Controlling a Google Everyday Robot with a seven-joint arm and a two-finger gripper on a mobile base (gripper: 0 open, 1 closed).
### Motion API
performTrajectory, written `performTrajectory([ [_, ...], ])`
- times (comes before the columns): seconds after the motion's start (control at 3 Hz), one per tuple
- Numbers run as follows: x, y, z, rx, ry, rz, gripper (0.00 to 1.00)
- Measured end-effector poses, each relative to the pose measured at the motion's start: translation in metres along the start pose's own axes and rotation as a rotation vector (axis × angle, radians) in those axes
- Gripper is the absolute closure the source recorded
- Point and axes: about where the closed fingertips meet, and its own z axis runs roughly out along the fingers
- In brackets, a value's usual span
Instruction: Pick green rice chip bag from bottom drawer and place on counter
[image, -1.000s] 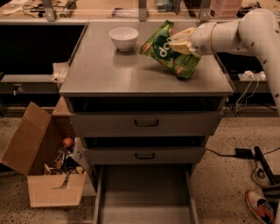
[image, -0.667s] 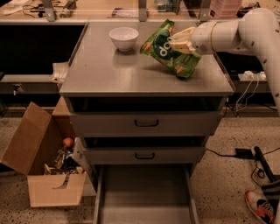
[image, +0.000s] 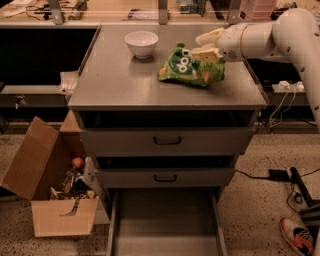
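Upper right of the frame: the tool (image: 196, 45) hung over the desk (image: 120, 82) with its fingers spread apart, gripping nothing, the lower one touching the top edge of the green rice chip bag (image: 187, 69). The bag lay on the desk, just right of a white bowl (image: 141, 42). At bottom centre, the bottom drawer (image: 165, 220) stood pulled out.
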Motion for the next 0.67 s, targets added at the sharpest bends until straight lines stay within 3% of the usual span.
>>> performTrajectory([
  [0.33,0.0000,0.0000,0.0000,0.000,0.000,0.000,0.00],
  [0.67,0.0000,0.0000,0.0000,0.000,0.000,0.000,0.00],
])
